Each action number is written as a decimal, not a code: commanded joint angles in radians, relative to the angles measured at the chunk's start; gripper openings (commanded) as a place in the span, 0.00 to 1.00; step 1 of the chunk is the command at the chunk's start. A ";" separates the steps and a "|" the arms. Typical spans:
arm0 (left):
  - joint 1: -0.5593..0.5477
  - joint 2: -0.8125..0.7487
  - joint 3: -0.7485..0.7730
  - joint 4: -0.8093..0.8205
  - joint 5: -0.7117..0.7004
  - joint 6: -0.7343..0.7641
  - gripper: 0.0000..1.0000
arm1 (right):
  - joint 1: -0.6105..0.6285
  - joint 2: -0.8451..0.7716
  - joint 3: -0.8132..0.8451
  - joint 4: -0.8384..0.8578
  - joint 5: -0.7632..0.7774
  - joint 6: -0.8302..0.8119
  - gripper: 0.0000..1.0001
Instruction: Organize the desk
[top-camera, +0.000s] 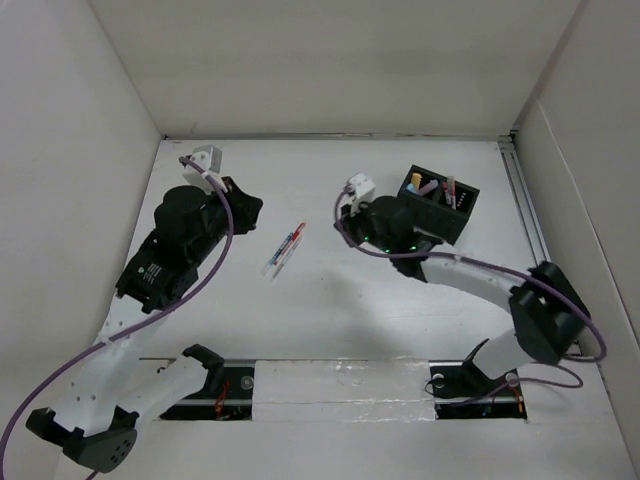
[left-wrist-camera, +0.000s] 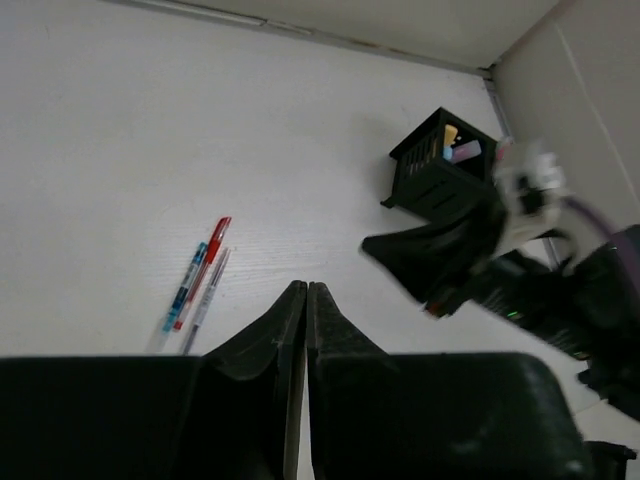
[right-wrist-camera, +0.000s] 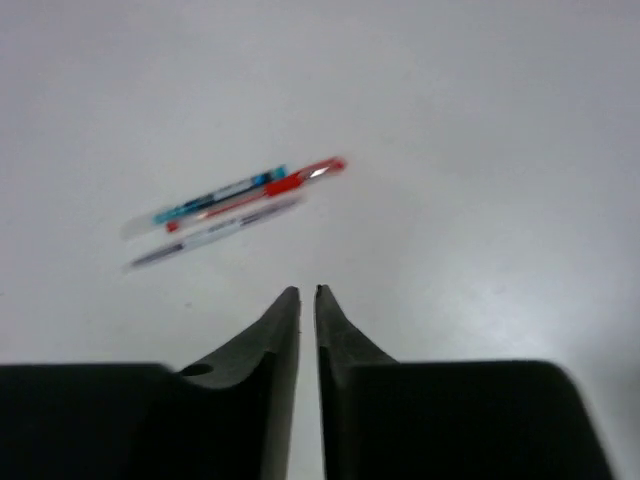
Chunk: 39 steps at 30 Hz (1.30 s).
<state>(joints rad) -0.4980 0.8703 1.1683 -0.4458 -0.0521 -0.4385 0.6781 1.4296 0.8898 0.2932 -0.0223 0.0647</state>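
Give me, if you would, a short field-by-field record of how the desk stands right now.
desk: white tabletop with white panel walls
loose items: blue pen, red pen, clear pen, lying side by side mid-desk
black organizer box: far right, several small items inside
left gripper: shut, empty
right gripper: all but shut, empty, pointing toward the pens

**Top external:** my fixed camera sits high above and behind both arm bases and looks down and forward over the whole desk (top-camera: 330, 310).

**Left wrist:** this camera rides behind my left gripper (left-wrist-camera: 306, 295), well above the desk, facing forward-right. The pens (left-wrist-camera: 197, 285) lie ahead-left of its tips, and the black organizer box (left-wrist-camera: 432, 170) is far ahead-right.

**Right wrist:** this camera rides behind my right gripper (right-wrist-camera: 307, 295), close to the surface, with the same pens just ahead-left.

All three views share the pens.
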 joint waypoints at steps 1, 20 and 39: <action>-0.004 -0.013 0.067 0.045 0.014 -0.017 0.03 | 0.107 0.130 0.134 -0.146 0.196 0.144 0.18; -0.004 -0.132 -0.019 0.018 0.046 0.003 0.30 | 0.275 0.680 0.678 -0.514 0.357 0.397 0.54; -0.045 -0.136 -0.047 0.025 0.046 0.001 0.31 | 0.275 0.738 0.722 -0.522 0.349 0.429 0.49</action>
<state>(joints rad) -0.5365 0.7361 1.1351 -0.4603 -0.0261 -0.4358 0.9497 2.1551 1.5768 -0.2539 0.3325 0.4789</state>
